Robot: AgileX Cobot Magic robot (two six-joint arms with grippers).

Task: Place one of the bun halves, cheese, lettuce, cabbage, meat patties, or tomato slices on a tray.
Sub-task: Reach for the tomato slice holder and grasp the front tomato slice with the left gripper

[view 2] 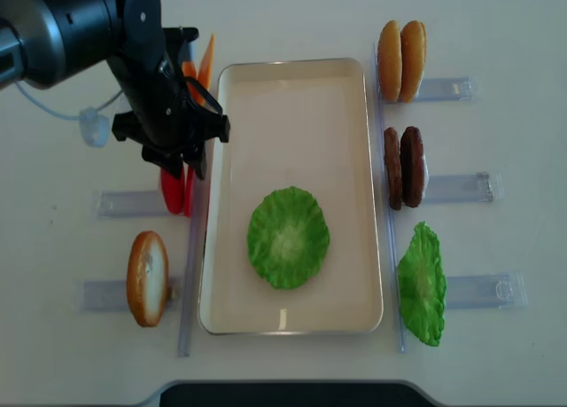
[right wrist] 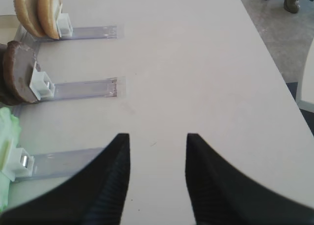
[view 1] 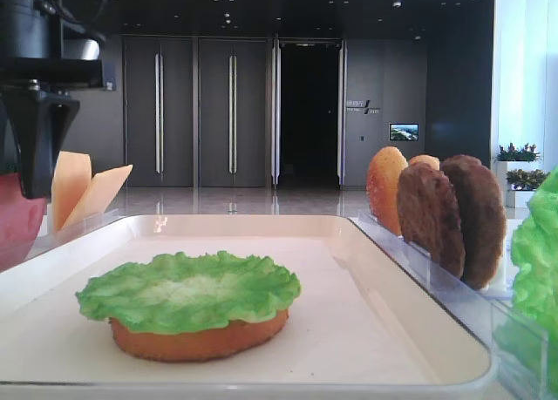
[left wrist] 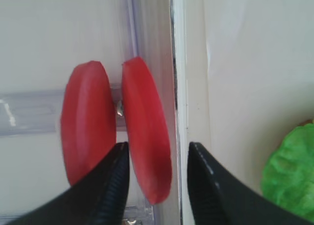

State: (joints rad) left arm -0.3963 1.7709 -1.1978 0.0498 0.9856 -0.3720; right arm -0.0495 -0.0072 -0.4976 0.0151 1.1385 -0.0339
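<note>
Red tomato slices [left wrist: 117, 132] stand on edge in a clear holder [left wrist: 29, 118] on the desk [view 2: 53, 336], just left of the tray [view 2: 292, 97] — we count two, side by side. Left hand [left wrist: 158, 186] hangs above them, fingers apart, nothing gripped; the slice nearer the tray sits in the gap between the fingers, the other just outside the left finger [left wrist: 105, 190]. On the tray already: a lettuce leaf [view 2: 288, 237] on a bun half [view 1: 200, 337]. Right hand [right wrist: 157, 181] is spread open over bare desk, empty, near the patties [view 2: 403, 166].

For a clean pick we'd drop straight down so only the tray-side slice gets pinched — the left finger must slide into the thin gap between the two slices, not on top of the outer one. We'd close across the flat faces, lift clear of the holder and the tray rim, then set it on the lettuce.
</note>
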